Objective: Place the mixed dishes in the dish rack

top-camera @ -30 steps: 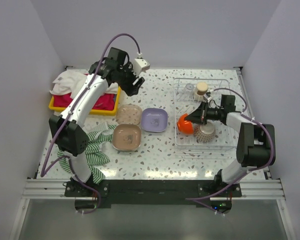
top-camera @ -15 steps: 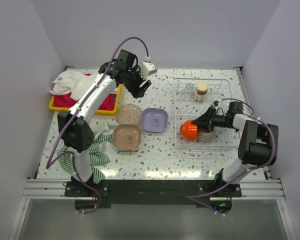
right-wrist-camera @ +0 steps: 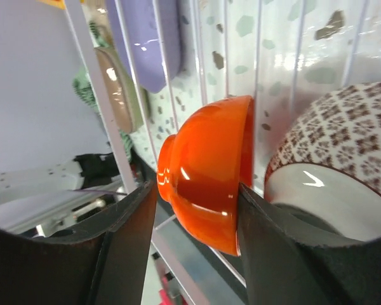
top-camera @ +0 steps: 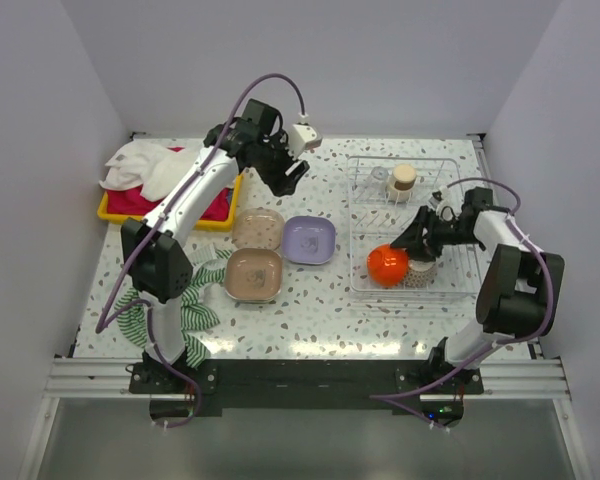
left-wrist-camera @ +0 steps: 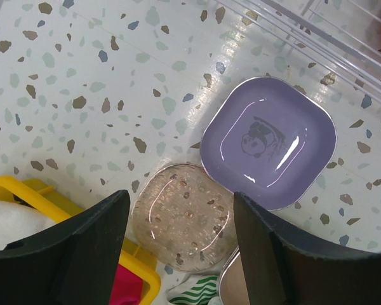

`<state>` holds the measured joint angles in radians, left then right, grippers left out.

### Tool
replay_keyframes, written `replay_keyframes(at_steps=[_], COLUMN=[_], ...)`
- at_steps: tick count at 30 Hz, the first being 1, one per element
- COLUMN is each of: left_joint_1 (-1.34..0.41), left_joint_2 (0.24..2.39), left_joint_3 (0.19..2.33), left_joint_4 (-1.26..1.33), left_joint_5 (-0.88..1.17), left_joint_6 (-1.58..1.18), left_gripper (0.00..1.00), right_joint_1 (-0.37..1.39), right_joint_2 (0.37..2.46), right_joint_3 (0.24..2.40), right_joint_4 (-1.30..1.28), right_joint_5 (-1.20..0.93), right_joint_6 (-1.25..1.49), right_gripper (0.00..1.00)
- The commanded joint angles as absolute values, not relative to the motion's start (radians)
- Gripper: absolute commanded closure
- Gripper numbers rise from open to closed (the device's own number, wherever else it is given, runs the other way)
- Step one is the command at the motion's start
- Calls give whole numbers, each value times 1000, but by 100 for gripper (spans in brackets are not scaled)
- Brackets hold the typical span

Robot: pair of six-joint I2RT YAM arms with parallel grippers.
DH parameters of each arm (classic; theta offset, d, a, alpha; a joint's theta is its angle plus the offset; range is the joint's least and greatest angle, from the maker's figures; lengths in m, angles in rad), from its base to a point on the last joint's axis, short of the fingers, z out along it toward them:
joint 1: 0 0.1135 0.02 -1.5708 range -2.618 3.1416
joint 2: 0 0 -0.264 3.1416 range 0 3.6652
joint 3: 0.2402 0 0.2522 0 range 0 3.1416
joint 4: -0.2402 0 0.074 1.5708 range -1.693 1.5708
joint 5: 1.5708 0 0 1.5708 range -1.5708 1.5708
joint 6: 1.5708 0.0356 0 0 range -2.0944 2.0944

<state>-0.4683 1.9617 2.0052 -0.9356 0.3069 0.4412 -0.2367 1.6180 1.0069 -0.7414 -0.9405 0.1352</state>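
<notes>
The glossy orange bowl [top-camera: 387, 265] [right-wrist-camera: 209, 171] lies on its side in the dish rack [top-camera: 462, 166], next to the speckled bowl [top-camera: 418, 273] [right-wrist-camera: 343, 146]. My right gripper [top-camera: 412, 241] [right-wrist-camera: 195, 185] is open around the orange bowl: one finger is at its rim and a gap shows on the other side. A beige cup [top-camera: 404, 178] and a small clear glass [top-camera: 380, 176] stand at the rack's back. My left gripper [top-camera: 290, 178] [left-wrist-camera: 181, 196] hangs open above a tan plate [top-camera: 258, 229] [left-wrist-camera: 178, 222]. The lilac plate [top-camera: 309, 240] [left-wrist-camera: 268, 143] and a second tan plate [top-camera: 254, 275] lie beside it.
A yellow tray [top-camera: 110, 212] of towels sits at the back left. A green striped cloth [top-camera: 195, 310] lies by the left arm's base, partly under the nearer tan plate. White walls enclose the table on three sides.
My right gripper has opened and drawn back to the right, leaving the orange bowl in the rack. The left gripper has moved right, towards the plates.
</notes>
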Motion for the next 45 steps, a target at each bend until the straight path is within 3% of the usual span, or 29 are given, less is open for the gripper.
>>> replay_keyframes(at_steps=[1,18,25,30,35,45], left_joint_1=[-472,-474,-474,-474,-474,-474], left_joint_2=[1962,1941,1934,1925,1907,1898], left_joint_3=[2052,2031,2034,2033,2013,2000], left_joint_4=[-914,-916,-914,-914,-920,-923], left_joint_5=[342,365,362,360,348,331], left_joint_6=[448,446,448,448,457,463], left_gripper=[29,30,30,30,30,30], right_joint_1=[-242,-226,-218,-213,-213,-190], right_joint_2=[1549,1431,1427,1436,1480,1606], right_joint_3=[1117,1181,1170,1187,1333,1459], right_joint_4=[-851,-948,-980,-931,-1072,-1341], right_joint_5=[-726,-557,-719,-700,-677,-580], right_joint_6=[48,-141,-198,-202,-543,-1152], right_gripper=[44,43,50,39,30,27])
